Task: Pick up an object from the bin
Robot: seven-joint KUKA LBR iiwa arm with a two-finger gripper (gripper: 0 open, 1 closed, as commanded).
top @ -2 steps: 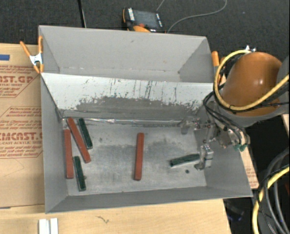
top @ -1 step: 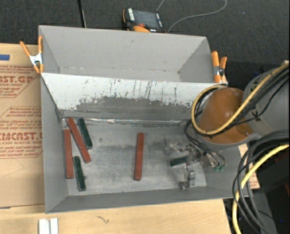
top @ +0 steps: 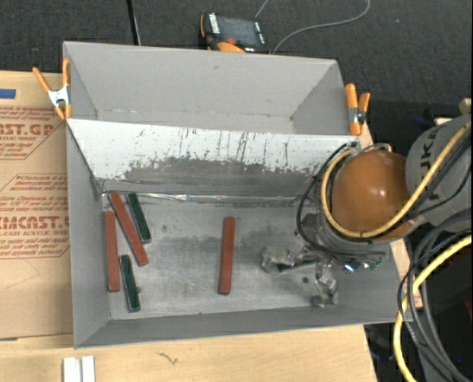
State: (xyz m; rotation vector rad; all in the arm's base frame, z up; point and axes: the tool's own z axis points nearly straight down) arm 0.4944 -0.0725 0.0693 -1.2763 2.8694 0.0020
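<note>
My gripper is down on the floor of the bin. Its two fingers are spread apart with nothing between them. The orange cover on my wrist sits above it.

The nearest thing is a lone red-brown stick, lying flat and lengthwise on the floor. My gripper is near this stick, on its right side in the view, and not touching it.

Well apart on the stick's other side, by the left wall, are four more sticks. A short dark green stick lies closest to the front. An upright red-brown stick is beside it. A slanted red-brown stick and a second green stick lie farther back.
</note>
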